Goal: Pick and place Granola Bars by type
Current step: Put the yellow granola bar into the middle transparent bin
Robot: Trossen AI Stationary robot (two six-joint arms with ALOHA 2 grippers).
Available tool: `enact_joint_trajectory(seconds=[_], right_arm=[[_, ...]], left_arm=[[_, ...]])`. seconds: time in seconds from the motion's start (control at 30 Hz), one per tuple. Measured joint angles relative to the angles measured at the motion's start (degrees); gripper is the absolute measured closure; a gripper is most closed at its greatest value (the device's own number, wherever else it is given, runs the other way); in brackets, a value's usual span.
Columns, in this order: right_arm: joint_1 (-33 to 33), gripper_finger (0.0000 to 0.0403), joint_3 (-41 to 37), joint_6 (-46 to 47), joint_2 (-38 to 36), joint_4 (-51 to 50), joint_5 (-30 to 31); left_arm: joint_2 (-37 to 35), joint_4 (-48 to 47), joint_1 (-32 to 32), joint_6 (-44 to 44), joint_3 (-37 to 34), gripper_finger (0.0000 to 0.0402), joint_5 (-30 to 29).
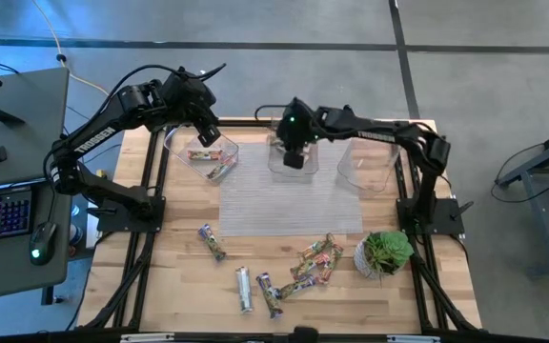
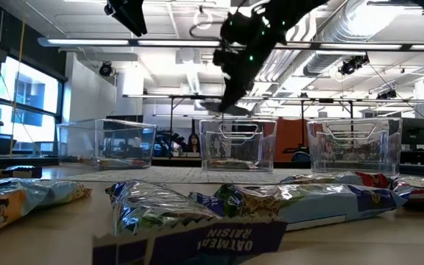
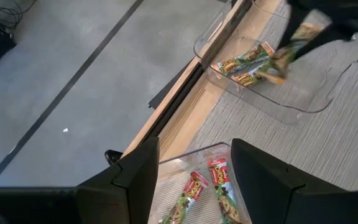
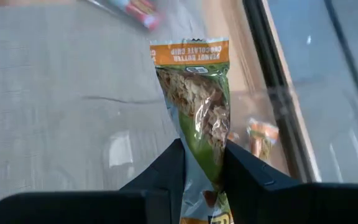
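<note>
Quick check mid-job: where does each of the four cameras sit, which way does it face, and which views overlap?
High: overhead, looking straight down; both arms, three clear bins, loose granola bars.
Low: tabletop level, looking across bars to the bins; arms enter from above.
Left wrist: on left arm above left bin; left hand open, two bars below.
Right wrist: on right arm over middle bin; right hand holds peanut butter bar.
Shared: left wrist and high both show the right arm's bar.
</note>
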Motion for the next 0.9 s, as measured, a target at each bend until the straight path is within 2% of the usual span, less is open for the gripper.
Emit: enact_joint_trajectory(seconds=[0.27,0.43,0.53,0.67,0.9], right_arm=[[-3.3,0.0320,0.0,0.5,4.2,-2.8,0.3],[-3.6,0.0320,0.0,2.2,6.3,-2.6,8.4],[-4.0,0.0316,0.0,2.5,7.4,-2.6,8.0],[-4.1,0.0294,0.1,3.3,9.6,-2.5,5.9],[-4.0,0.0248,0.1,2.8,11.3,-1.9,9.7]], left_arm=[[0.0,0.0,0.0,0.5,0.0,0.0207,0.0],[0.0,-0.1,0.0,1.3,0.0,0.0207,0.0],[0.0,-0.1,0.0,1.4,0.0,0.0207,0.0],[0.0,-0.1,0.0,1.3,0.0,0.0207,0.7],[0.0,-0.5,0.0,1.3,0.0,0.0207,2.0]])
